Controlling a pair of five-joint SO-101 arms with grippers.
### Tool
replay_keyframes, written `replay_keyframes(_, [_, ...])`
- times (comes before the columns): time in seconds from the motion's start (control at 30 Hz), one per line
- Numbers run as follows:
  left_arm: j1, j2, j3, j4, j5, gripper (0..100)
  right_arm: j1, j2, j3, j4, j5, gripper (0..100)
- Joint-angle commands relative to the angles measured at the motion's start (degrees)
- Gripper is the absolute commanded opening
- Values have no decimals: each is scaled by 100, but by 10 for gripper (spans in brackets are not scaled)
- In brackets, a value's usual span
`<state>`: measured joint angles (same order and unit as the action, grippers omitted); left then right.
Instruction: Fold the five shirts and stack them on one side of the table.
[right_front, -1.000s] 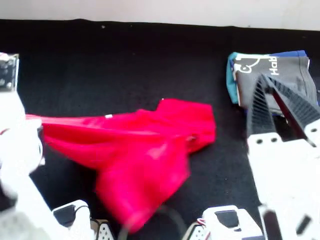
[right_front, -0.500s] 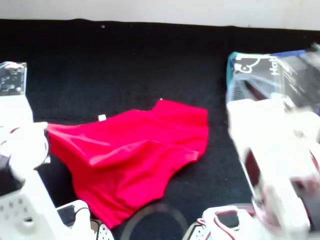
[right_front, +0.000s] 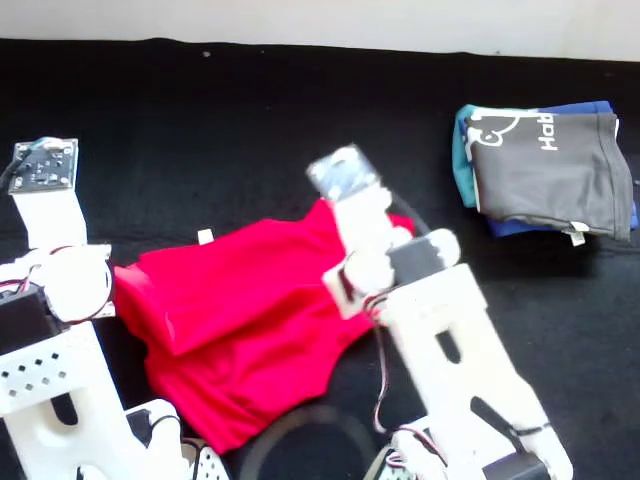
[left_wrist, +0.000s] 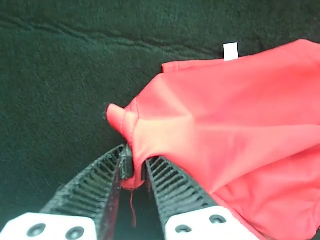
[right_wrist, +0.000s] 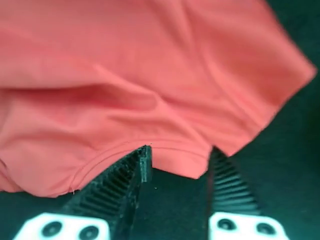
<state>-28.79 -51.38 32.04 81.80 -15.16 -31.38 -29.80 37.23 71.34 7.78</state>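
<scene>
red shirt (right_front: 240, 320) is seen crumpled at the middle of the black table (right_front: 200, 130). its edge is pinched between the fingers of the left gripper (left_wrist: 136, 162). the right gripper (right_wrist: 181, 157) is poised over the shirt's hem, fingers spread. folded shirts (right_front: 550, 170) are stacked at the table's far right.

The red shirt (right_front: 250, 320) in the middle of the frame is bright red all over, with a tiny white tag (right_front: 205, 237). The table (right_front: 200, 120) is black. In the upper right, the grey shirt (right_front: 550, 170) has white print. Under it peek a blue shirt (right_front: 575, 106) and a teal shirt (right_front: 461, 160). The left gripper (left_wrist: 134, 169) and right gripper (right_wrist: 177, 160) are black with ridges. The left arm (right_front: 60, 370) and right arm (right_front: 450, 340) are white.
</scene>
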Motion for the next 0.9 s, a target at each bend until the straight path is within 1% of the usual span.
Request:
replay_keyframes(0.0, [-57, -40, -13, -88, 9, 8, -171, -4, 673, -708, -62, 224])
replay_keyframes(0.13, [-48, -40, -13, -88, 9, 8, -180, 75, 1138, -1279, -70, 232])
replay_keyframes(0.27, [-22, 22, -4, -97, 9, 8, -180, 840, 1182, -1490, -79, 296])
replay_keyframes(0.37, [-22, 391, -40, -123, 9, 8, -180, 1560, 1007, -1675, -53, 336])
replay_keyframes(0.5, [-22, 1051, -57, -316, 18, 8, -180, 2308, 611, -1710, -53, 334])
replay_keyframes(0.57, [-22, 1279, -136, -343, 18, 8, -145, 2615, 426, -1710, -53, 298])
replay_keyframes(0.6, [-22, 1349, -198, -334, 18, 8, -110, 2738, 338, -1719, -53, 250])
replay_keyframes(0.7, [-22, 1481, -356, -334, 18, 8, 136, 3020, 31, -1719, -53, 36])
replay_keyframes(0.73, [-13, 1508, -365, -343, 18, 8, 259, 3081, -92, -1719, -53, 0])
replay_keyframes(0.8, [66, 1587, -286, -448, 9, 8, 532, 3143, -330, -1692, -53, 26])
replay_keyframes(0.87, [110, 1719, -84, -721, 9, 8, 857, 3143, -611, -1684, -44, 4])
